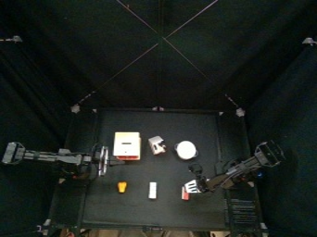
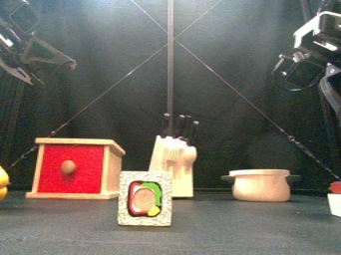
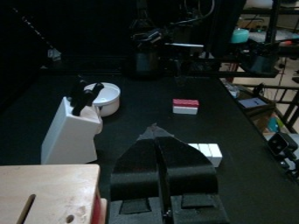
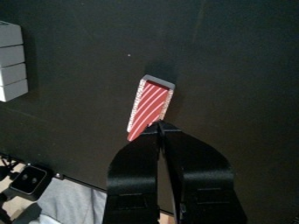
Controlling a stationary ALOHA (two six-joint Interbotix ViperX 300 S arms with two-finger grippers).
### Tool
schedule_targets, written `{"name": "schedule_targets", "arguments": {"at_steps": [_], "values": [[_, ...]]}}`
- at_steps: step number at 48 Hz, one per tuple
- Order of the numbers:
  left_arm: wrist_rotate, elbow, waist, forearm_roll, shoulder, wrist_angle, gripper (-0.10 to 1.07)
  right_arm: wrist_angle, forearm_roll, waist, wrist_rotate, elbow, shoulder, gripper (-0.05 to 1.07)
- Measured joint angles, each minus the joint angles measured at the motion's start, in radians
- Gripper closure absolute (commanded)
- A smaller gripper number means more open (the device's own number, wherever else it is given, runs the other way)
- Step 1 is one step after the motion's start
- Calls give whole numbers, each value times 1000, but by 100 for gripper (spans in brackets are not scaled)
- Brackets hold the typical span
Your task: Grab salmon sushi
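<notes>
The salmon sushi (image 4: 151,106) is a small oblong block with a red-and-white striped top, lying flat on the black table near its front right (image 1: 188,193). My right gripper (image 4: 160,129) hovers just over its near end, jaws shut and with nothing between them; the top view shows that gripper (image 1: 197,180) right beside the piece. The sushi also shows in the left wrist view (image 3: 184,106) and at the front view's right edge (image 2: 336,188). My left gripper (image 3: 163,145) rests shut at the table's left (image 1: 102,159), next to the box.
A yellow-and-white box (image 1: 128,144) with a red drawer front (image 2: 76,168), a knife block (image 1: 158,144) and a white pot stand mid-table. A small orange piece (image 1: 122,186) and a white oblong piece (image 1: 154,190) lie near the front. The white piece (image 2: 144,198) is a sushi roll.
</notes>
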Motion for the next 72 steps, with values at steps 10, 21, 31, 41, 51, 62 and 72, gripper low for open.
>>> {"name": "schedule_targets", "arguments": {"at_steps": [10,21,31,41,51,62,72], "values": [[0,5,2,-2,0,0,97,-21,2,0,0,0,31,63],[0,5,0,-2,-2,2,97,-49,6,-3,-2,-11,72,50],[0,5,0,0,0,0,97,-54,8,-5,-2,-28,101,33],[0,8,0,-2,0,2,97,-54,8,-5,-3,-38,137,24],[0,8,0,-2,0,2,97,-54,11,-6,-3,-41,169,24],[0,6,0,0,0,2,97,-58,12,-8,-3,-43,181,24],[0,9,0,-2,0,2,97,-83,9,-12,-3,-43,198,24]]}}
